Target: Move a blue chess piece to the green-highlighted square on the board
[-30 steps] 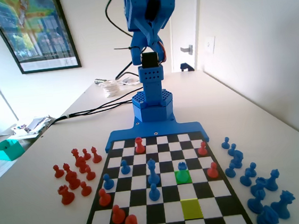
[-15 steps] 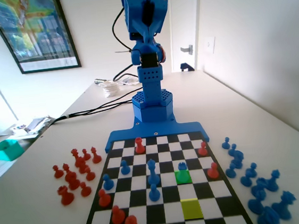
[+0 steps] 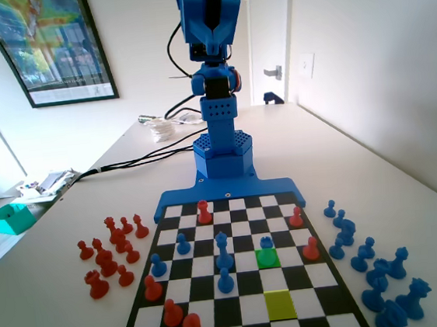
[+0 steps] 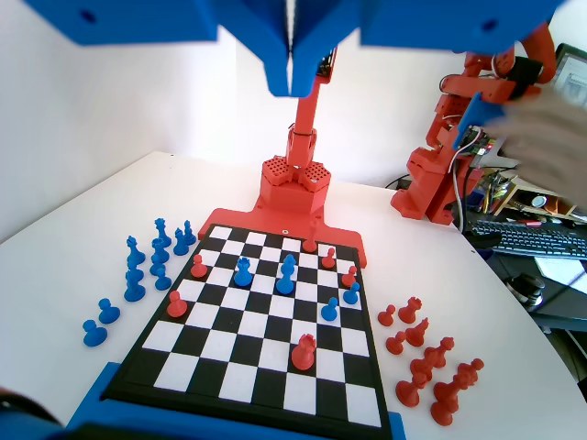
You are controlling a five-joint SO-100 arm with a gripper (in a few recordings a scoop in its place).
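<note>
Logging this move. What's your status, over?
Pincer shut, empty, raised high. Blue chess piece on the green-highlighted square. Nothing in the way.

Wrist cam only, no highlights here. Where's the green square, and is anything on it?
Observer: In the fixed view the green-highlighted square is mid-board, third column from the board's right edge. A short blue chess piece appears to stand on it, toward its far edge.
Operator: Other highlights?
Observer: A lime square, same column, two rows nearer the fixed camera, nothing on it.
Operator: Arm?
Observer: The blue arm stands folded upright over its base.
</note>
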